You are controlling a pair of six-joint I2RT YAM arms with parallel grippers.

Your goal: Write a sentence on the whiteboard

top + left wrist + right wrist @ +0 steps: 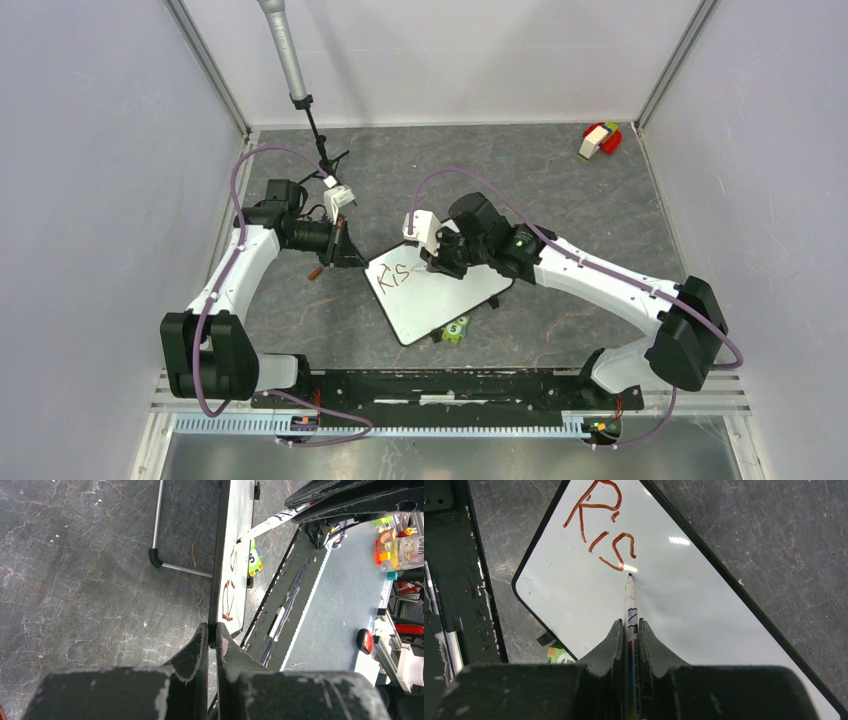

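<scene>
A white whiteboard (440, 295) with a black frame lies tilted mid-table, red letters "Ris" near its left corner. My left gripper (348, 252) is shut on the board's black edge (214, 630), seen edge-on in the left wrist view. My right gripper (437, 262) is shut on a whiteboard marker (630, 625). The marker's tip (629, 574) touches the whiteboard (704, 600) just right of the red "s" (619, 550). The red writing also shows in the left wrist view (229, 592).
A green toy block (455, 329) lies under the board's near edge. A red-and-white block (599, 139) sits at the back right. A microphone stand (318, 140) rises at the back left, its black foot (162, 555) behind the board. A small red cap (315, 271) lies by the left gripper.
</scene>
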